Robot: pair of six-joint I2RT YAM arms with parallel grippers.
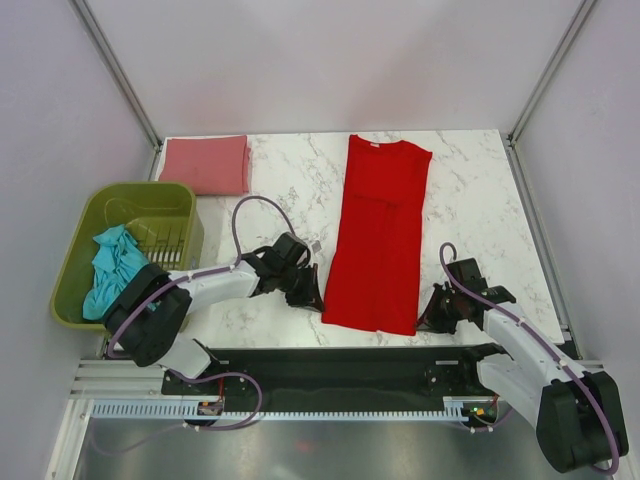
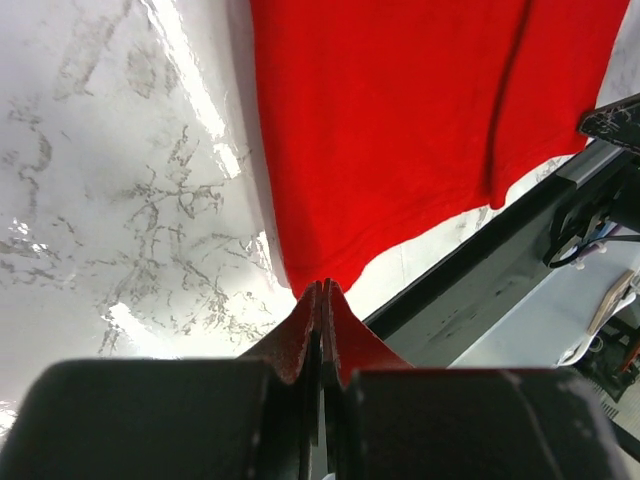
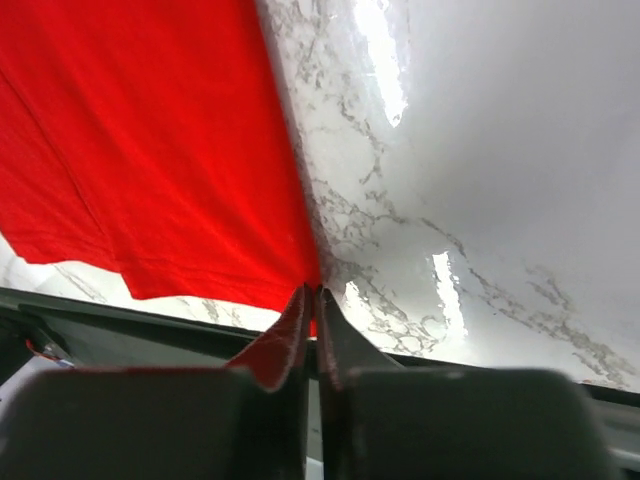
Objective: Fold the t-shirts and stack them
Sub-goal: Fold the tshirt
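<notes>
The red t-shirt (image 1: 380, 230) is laid flat on the marble desk (image 1: 280, 180), right of centre. It is folded into a long narrow strip. Its neck, with a small pale label (image 1: 372, 143), is turned to the far edge, and its hem lies at the near edge.

The left pincer (image 1: 312, 298) is set low at the near-left corner of the hem. In the left wrist view its fingers (image 2: 300, 335) are seen pressed together, with that corner of red cloth caught at their tips. The right pincer (image 1: 432, 315) is placed at the near-right corner of the hem. In the right wrist view its fingers (image 3: 290, 335) are drawn almost together, and a thin edge of the red cloth is seen between them at the tips. Both corners are kept down on the desk.

A dusty pink t-shirt (image 1: 207, 164) is seen folded into a flat rectangle at the far-left corner of the desk, well apart from the red one. A teal t-shirt (image 1: 115, 265) is bunched inside the olive-green plastic basket (image 1: 70, 270), which stands at the left edge.
</notes>
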